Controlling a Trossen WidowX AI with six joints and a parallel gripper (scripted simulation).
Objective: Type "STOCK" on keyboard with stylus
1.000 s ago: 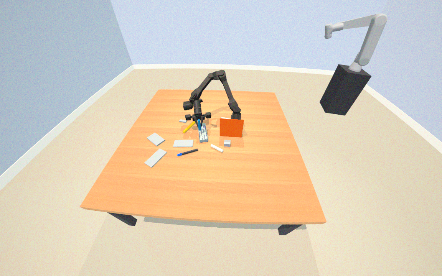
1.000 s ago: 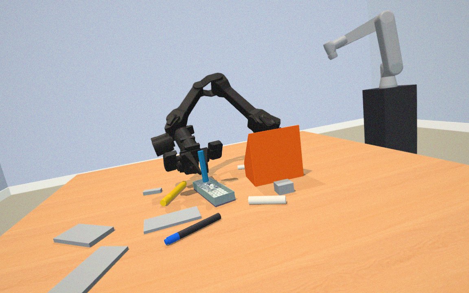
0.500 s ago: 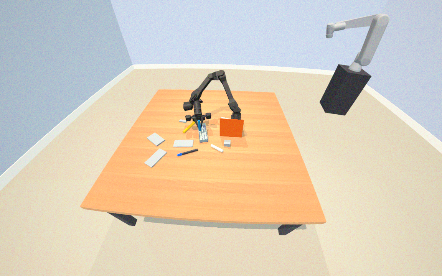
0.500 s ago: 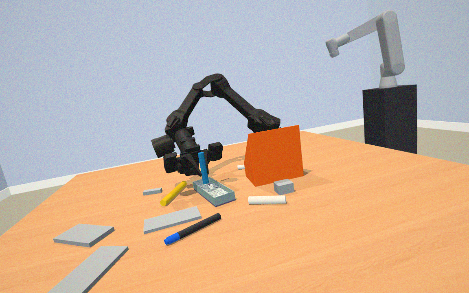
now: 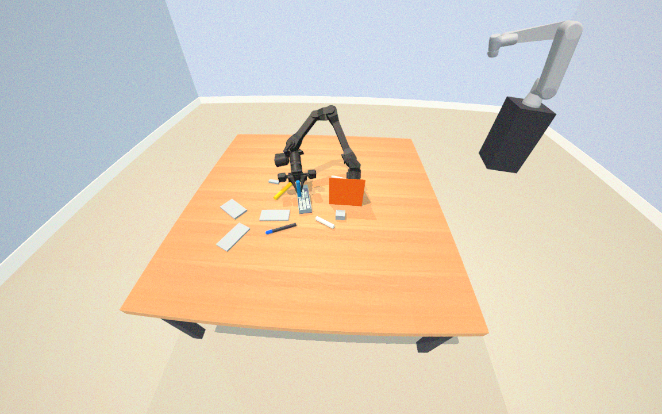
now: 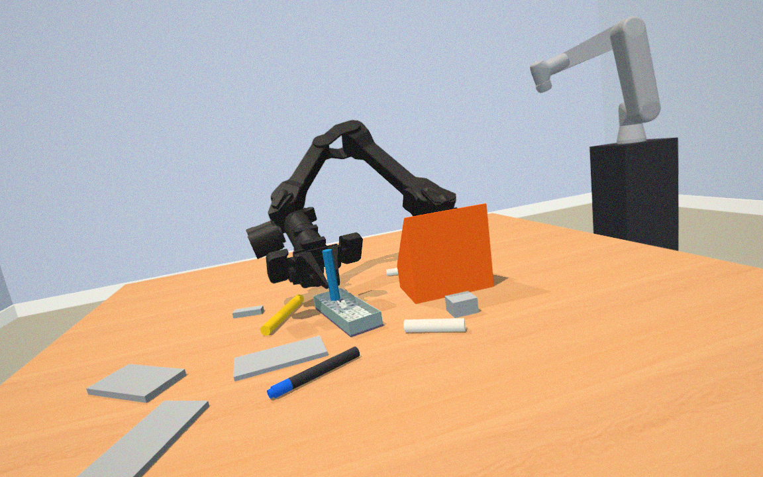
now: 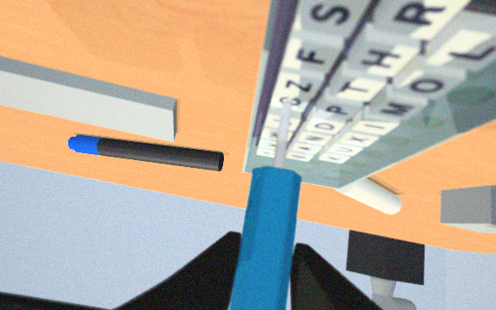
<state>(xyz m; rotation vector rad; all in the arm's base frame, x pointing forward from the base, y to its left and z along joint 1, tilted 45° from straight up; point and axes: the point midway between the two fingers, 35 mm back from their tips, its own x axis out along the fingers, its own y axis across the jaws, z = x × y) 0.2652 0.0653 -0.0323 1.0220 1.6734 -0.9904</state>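
— Over the keyboard (image 6: 348,312) on the bench (image 6: 550,356), what do we see?
— We see the pincer (image 6: 320,267) pinching the blue stylus (image 6: 330,273), nearly upright, its pale tip (image 7: 283,125) down at the C key.

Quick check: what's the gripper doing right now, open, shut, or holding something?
Gripper: shut on the blue stylus, whose pale tip is down among the keys of the keyboard.
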